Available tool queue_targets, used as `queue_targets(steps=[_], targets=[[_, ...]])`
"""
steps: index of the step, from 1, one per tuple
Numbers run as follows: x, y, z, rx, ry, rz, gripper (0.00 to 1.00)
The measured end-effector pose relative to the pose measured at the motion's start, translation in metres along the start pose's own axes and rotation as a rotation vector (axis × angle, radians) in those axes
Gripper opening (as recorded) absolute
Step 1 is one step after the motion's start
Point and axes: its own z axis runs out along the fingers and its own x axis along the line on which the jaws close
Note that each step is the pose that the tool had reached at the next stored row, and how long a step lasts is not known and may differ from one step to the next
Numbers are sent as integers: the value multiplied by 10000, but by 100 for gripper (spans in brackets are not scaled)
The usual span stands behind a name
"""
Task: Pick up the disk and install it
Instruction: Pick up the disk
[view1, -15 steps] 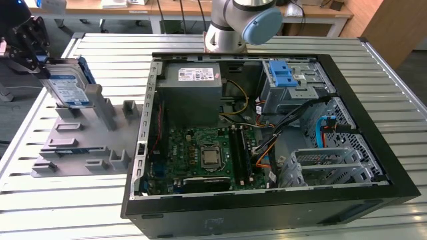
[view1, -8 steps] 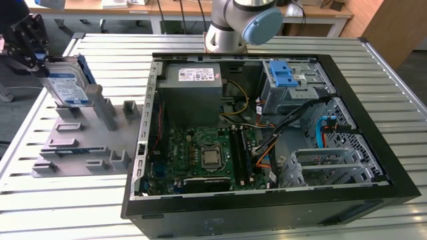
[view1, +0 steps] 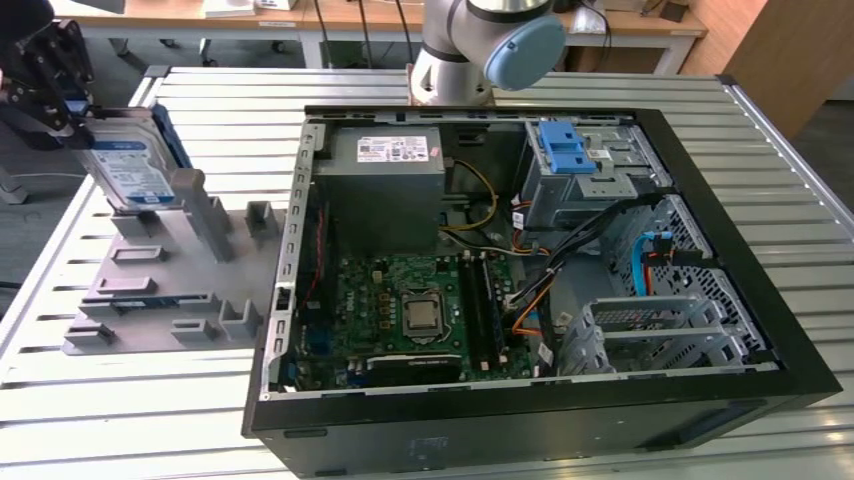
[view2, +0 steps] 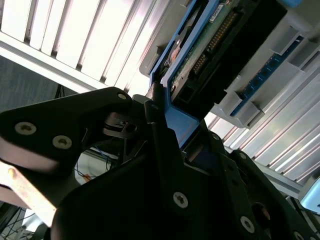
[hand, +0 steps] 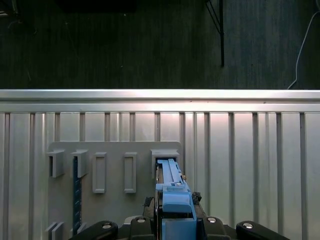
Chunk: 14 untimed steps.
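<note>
Claw (hand: 175, 227), disk (view1: 134, 165), slatted table (hand: 250, 150), dark floor (hand: 125, 45)

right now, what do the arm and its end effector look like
The arm is a silver-grey tube with a rounded light blue joint cap. The end effector is matte black, built from flat, angular link plates dotted with small silver screw heads, as seen in both wrist views.

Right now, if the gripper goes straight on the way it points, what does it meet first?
The disk that the gripper clamps; past it, probably the grey holder, though depth is unclear.
</note>
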Motion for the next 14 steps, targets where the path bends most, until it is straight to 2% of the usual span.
queue_targets(steps=[14], targets=[[-3, 1, -101, 0, 0, 0, 37]])
